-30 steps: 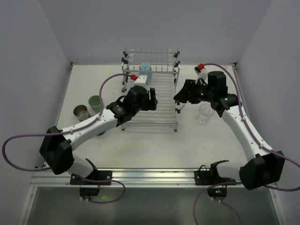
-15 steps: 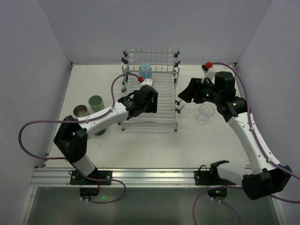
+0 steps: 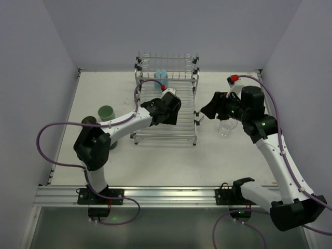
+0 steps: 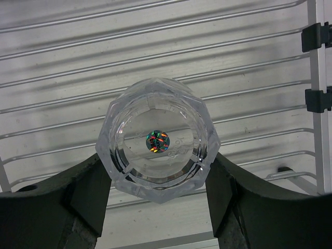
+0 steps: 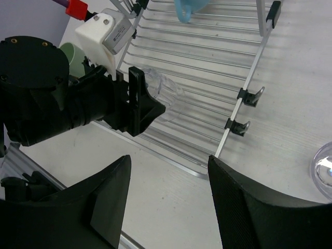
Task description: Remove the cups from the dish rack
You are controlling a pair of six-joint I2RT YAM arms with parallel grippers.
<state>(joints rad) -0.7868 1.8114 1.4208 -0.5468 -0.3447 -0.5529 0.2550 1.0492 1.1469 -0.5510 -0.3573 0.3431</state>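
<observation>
Reach down to clear faceted glass tumbler [image 4: 155, 140], between open left fingers [image 4: 85, 194] on chrome wire dish rack [image 3: 181, 129]
Next, I judge, close the left fingers on it; right fingers [image 5: 106, 207] spread, empty, beside the rack; small light blue cup [image 3: 161, 76] stands at its back; far-left cup [image 3: 89, 120] mostly hidden by the arm

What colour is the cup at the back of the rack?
The cup is light blue; top view shows it best.

Left gripper [image 4: 156, 179] open around the tumbler, right gripper [image 5: 168, 181] agape, empty
</observation>
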